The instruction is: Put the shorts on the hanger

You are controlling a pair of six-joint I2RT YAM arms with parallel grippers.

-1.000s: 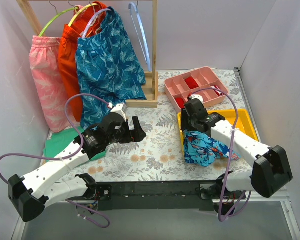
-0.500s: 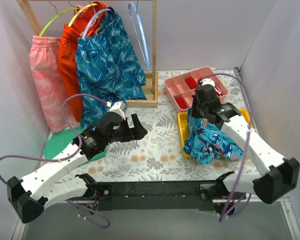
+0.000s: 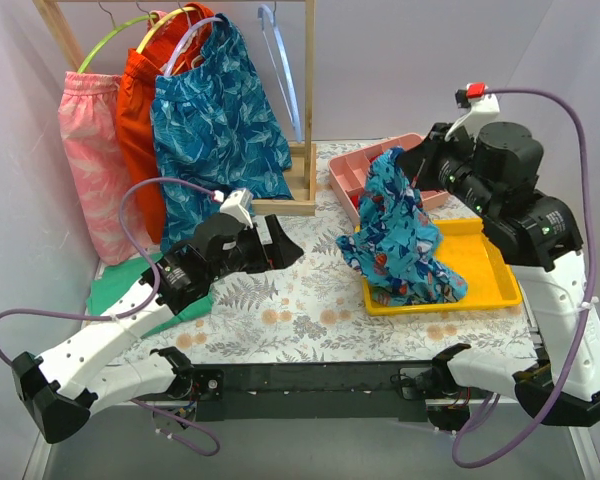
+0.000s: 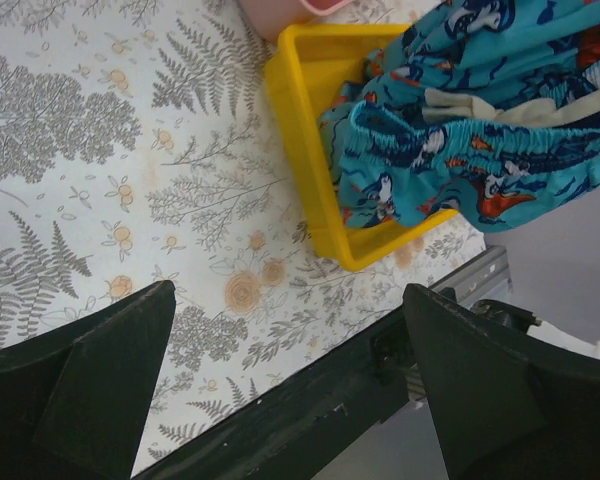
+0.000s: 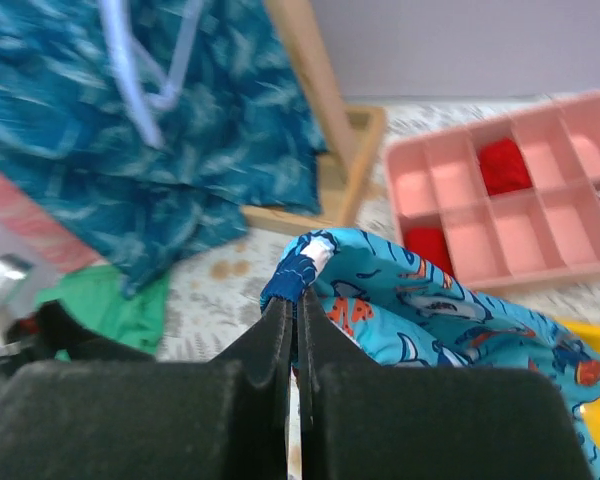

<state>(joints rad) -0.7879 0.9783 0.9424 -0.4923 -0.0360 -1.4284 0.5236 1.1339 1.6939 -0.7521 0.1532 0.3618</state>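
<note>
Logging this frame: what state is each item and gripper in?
shorts: hanging from right gripper, lower end in yellow tray
hanger: bare, hanging on rack
right gripper: shut on shorts' edge
left gripper: open, empty
yellow tray: on table, partly covered

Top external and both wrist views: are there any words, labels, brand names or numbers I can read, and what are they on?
No text can be read in any view.
The shorts carry only shark and fish pictures; the yellow tray and the pink box show no markings.
</note>
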